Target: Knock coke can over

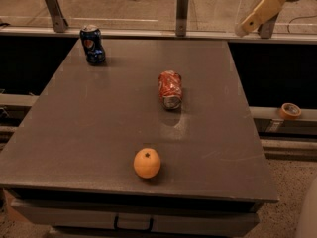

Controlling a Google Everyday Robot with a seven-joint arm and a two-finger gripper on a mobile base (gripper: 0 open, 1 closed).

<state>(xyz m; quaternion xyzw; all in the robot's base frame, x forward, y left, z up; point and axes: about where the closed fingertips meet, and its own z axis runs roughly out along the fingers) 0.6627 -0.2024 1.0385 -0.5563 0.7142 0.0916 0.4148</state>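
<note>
The coke can [170, 89] is red with white script and a silver top. It lies on its side near the middle of the dark table [89, 133], its silver end toward me. My gripper [246, 26] is high at the upper right, beyond the table's far right corner. It is well clear of the can and holds nothing that I can see.
A dark blue Pepsi can [92, 44] stands upright at the far left corner. An orange [147, 163] sits near the front edge. A roll of tape [290, 111] lies on a ledge to the right. A rail with posts [182, 13] runs behind the table.
</note>
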